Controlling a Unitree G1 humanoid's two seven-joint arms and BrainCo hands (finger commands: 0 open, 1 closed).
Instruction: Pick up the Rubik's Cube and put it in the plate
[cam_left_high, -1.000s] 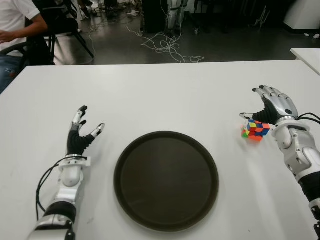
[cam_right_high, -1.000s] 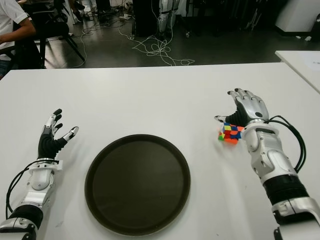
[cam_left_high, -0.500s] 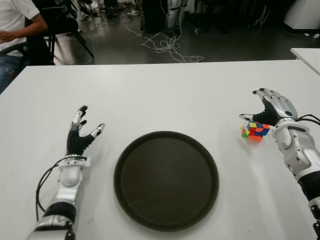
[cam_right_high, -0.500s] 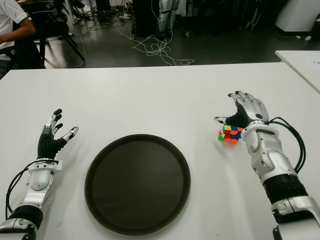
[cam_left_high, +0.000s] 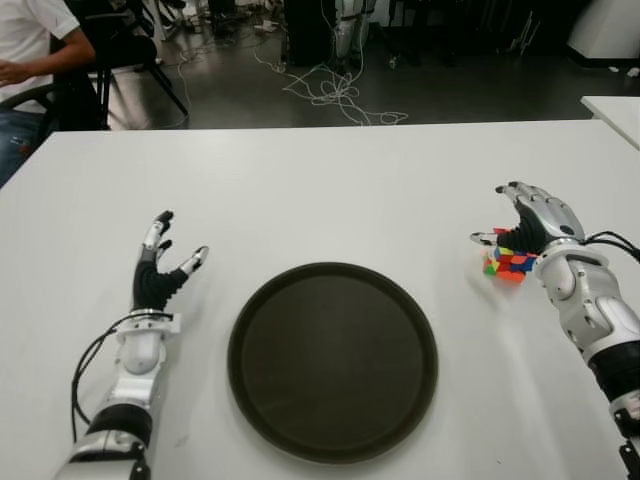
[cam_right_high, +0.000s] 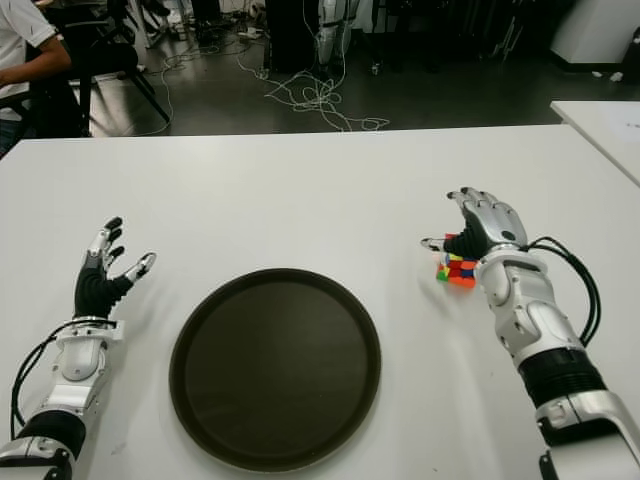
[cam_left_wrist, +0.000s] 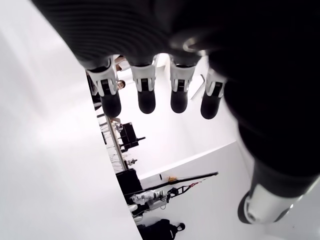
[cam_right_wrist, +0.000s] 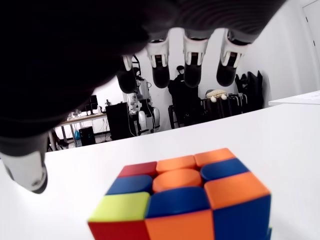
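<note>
Now we see our right hand (cam_left_high: 528, 222) arched over the Rubik's Cube (cam_left_high: 504, 265), which sits on the white surface (cam_left_high: 330, 190) well to the right of the plate (cam_left_high: 332, 360). Our fingers (cam_right_wrist: 192, 65) on that side are spread and only loosely bent, hanging above the cube without closing on it; the right wrist view shows clear air between the fingertips and the cube's top face, with the thumb (cam_left_high: 482, 238) reaching out on the side toward the plate. The cube's upper face shows orange, blue, red and yellow-green tiles, and it stands flat on the surface, partly hidden under the palm in the eye views. Nothing is held in that hand.

Our left hand (cam_left_high: 160, 265) shows on the far side of the plate, to its left, with its fingers (cam_left_wrist: 146, 92) stretched out and relaxed, grasping nothing; a black cable (cam_left_high: 92, 358) runs along its forearm. We cannot tell whether that hand touches the surface.

The plate is a dark, round, shallow dish lying near the front middle of the surface, between the two arms, and nothing lies in it. Beyond the far edge of the surface the floor (cam_left_high: 420, 90) carries a tangle of white cables (cam_left_high: 335, 90), and a person (cam_left_high: 30, 55) in a white shirt sits at the far left beside a black chair (cam_left_high: 125, 45).
</note>
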